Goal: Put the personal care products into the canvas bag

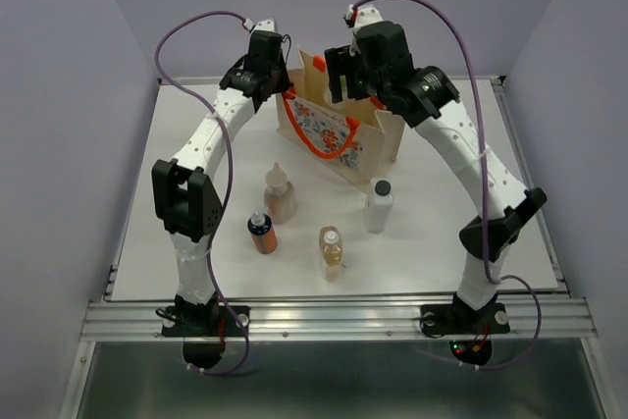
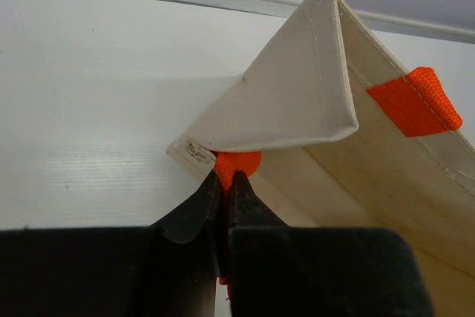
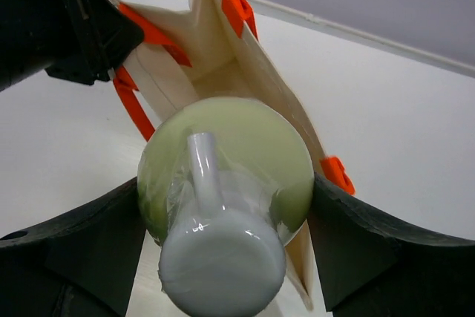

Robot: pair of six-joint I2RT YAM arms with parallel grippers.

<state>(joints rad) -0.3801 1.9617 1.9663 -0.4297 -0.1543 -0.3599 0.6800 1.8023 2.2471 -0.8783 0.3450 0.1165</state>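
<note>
Left jaws tight on bag (image 2: 297, 102) rim tab (image 2: 237, 162)

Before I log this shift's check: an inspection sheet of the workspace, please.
Surface: white table, no spills seen.
Job's things: canvas bag upright at the back; peach-pink bottle, orange-brown bottle, amber bottle and white bottle standing before it.
Clutter: nothing seen.
Grippers: left gripper shut on the bag's orange tab; right gripper holds the yellow-green bottle over the bag's mouth.
Cables: purple cables looped above both arms.
Surroundings: plain grey walls, metal rail at near edge.
</note>
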